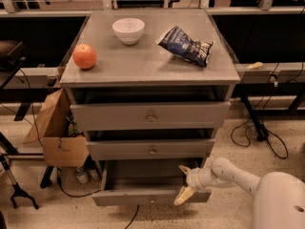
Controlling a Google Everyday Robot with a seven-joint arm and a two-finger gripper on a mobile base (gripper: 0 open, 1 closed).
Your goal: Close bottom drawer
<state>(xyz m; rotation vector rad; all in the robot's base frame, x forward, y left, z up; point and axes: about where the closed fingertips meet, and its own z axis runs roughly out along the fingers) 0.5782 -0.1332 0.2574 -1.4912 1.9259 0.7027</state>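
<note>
The bottom drawer of the grey cabinet stands pulled out, its plain grey inside showing and its low front panel near the floor. My gripper is at the right part of that drawer, on a white arm reaching in from the lower right. Its fingers are spread: one yellowish fingertip lies over the front panel's top edge, the other points back over the drawer's inside. It holds nothing. The drawer's knob does not show.
The middle drawer and top drawer are shut. On the cabinet top are an orange, a white bowl and a blue chip bag. A cardboard box hangs at the left; cables lie at the right.
</note>
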